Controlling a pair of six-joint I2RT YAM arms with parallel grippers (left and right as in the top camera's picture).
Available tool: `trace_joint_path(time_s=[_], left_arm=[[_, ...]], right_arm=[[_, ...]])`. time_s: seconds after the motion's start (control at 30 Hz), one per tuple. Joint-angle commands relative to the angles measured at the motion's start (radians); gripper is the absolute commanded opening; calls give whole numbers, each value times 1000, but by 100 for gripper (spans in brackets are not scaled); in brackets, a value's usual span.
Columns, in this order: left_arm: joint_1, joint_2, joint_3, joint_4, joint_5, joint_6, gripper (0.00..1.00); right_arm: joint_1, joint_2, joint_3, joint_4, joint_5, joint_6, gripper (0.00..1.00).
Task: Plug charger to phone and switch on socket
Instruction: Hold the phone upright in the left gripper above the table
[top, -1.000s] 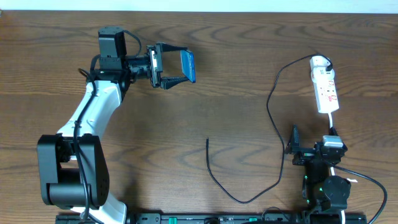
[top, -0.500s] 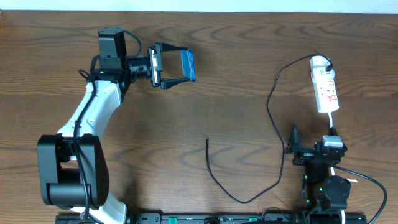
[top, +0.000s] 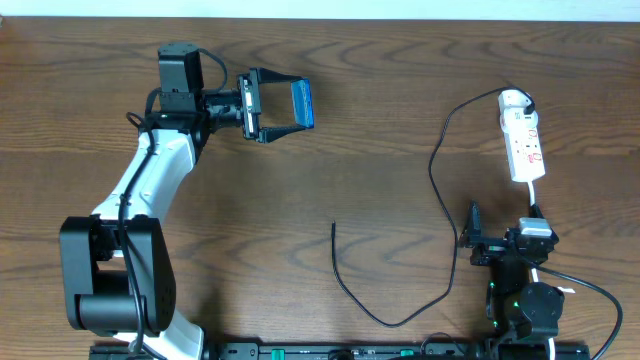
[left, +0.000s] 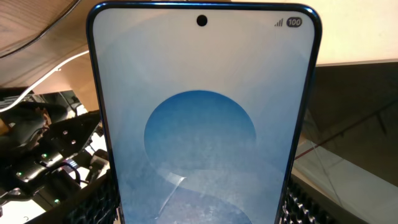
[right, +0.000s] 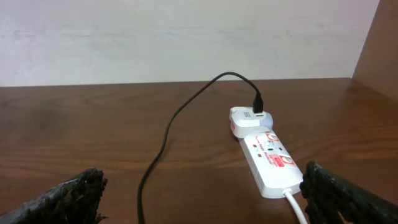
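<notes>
The left arm (top: 147, 180) is showing a white link between black joints, a black cable running along it. The right arm (top: 530, 298) is glowing with green lights, its fingers (right: 73, 196) looking black and rough.

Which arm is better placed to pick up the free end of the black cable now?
Right. The right gripper is open and empty, close to the cable; the left gripper is shut on the phone.

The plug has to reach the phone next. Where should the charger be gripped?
Grip the charger just behind its free tip, from above, pinching across it: that stretch lies straight and flat on the table, with nothing near it.
</notes>
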Motion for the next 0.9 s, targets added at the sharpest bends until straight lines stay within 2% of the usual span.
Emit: trace_joint_path(time_s=[0.0,0.87], left_arm=[[3,-33,9,8,43,-11,7],[3,-33,9,8,66,-40,7]], right_arm=[[7,-7,-2,-3,2,11,99],[7,-7,-2,-3,2,11,99]])
